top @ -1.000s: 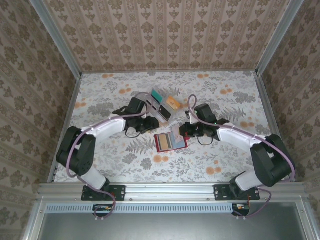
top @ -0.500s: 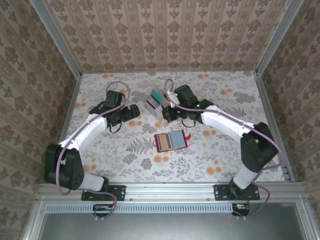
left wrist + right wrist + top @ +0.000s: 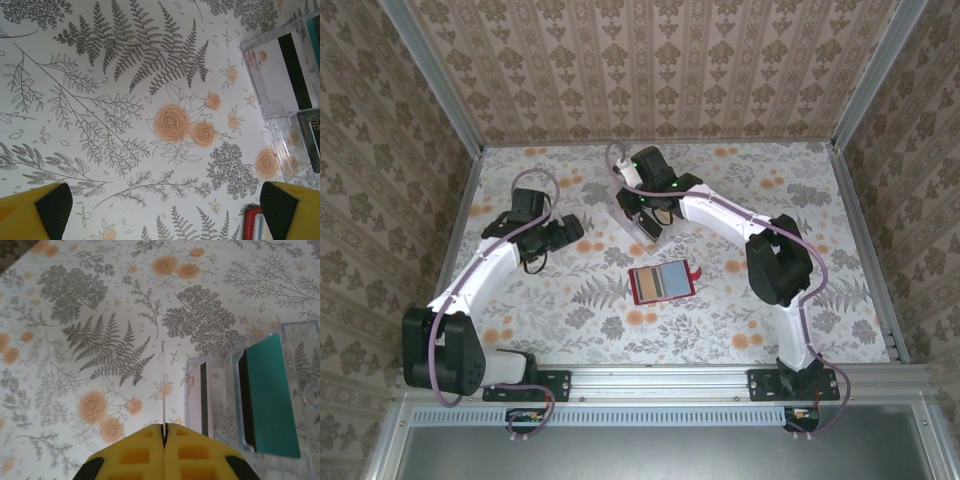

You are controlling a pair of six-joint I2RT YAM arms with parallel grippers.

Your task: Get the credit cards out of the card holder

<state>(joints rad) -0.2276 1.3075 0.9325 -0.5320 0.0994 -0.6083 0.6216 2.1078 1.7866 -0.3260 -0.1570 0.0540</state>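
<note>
1. The wallet [image 3: 662, 283] lies open and flat near the middle of the surface [image 3: 800, 200]. It has a red border around a tan and grey-blue inside.
2. Its tab [image 3: 695, 271] sticks out at the wallet's 3 o'clock edge. From above, cards inside it cannot be told from the lining.
3. The rack [image 3: 287, 160], of clear plastic, stands at about 12 o'clock from the wallet and apart from it. It holds a teal card [image 3: 270, 395] and a striped card [image 3: 272, 75], white with a dark band.
4. The right fingers [image 3: 160, 442] are pressed together on a thin card [image 3: 163, 385]. The card is seen edge-on and juts straight out past the tips.
5. In the right wrist view that card hangs at 9 o'clock of the rack's outer wall, just beside it. Whether it touches the rack cannot be told.
6. From above, the right fingers sit over the rack.
7. The left fingers [image 3: 565, 231] are at 9 o'clock of the rack, near it but apart from it.
8. They stand wide apart, with the dark pads [image 3: 52, 210] in the two bottom corners of the left wrist view. The flowered surface shows between them.
9. A red corner of the wallet shows at about 5 o'clock in that view, just beside one pad.
</note>
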